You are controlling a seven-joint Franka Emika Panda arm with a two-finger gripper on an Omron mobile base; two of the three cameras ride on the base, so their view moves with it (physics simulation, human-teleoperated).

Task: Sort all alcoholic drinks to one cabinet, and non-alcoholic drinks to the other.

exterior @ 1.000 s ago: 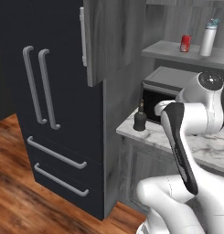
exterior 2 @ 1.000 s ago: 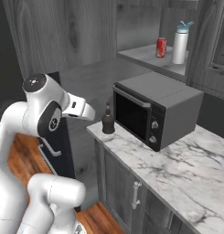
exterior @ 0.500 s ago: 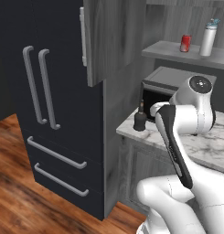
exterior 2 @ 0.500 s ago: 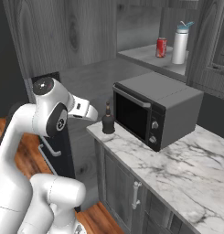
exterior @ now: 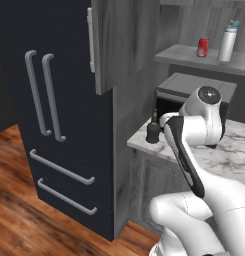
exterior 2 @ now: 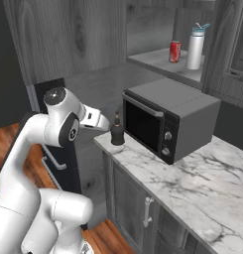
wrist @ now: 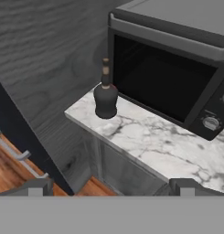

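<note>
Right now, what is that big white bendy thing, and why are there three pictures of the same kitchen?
The white bendy thing is a robot arm. At its end are two fingers for grabbing. They are open and hold nothing; their tips peek up at the bottom of the hand picture.

Two pictures come from cameras riding behind the arm, one on its left and one on its right. The third camera sits on the hand and looks where the fingers point.

On the marble counter stands a squat dark bottle next to a microwave. Higher up, on a shelf, stand a red can and a tall pale bottle with a blue cap.
</note>
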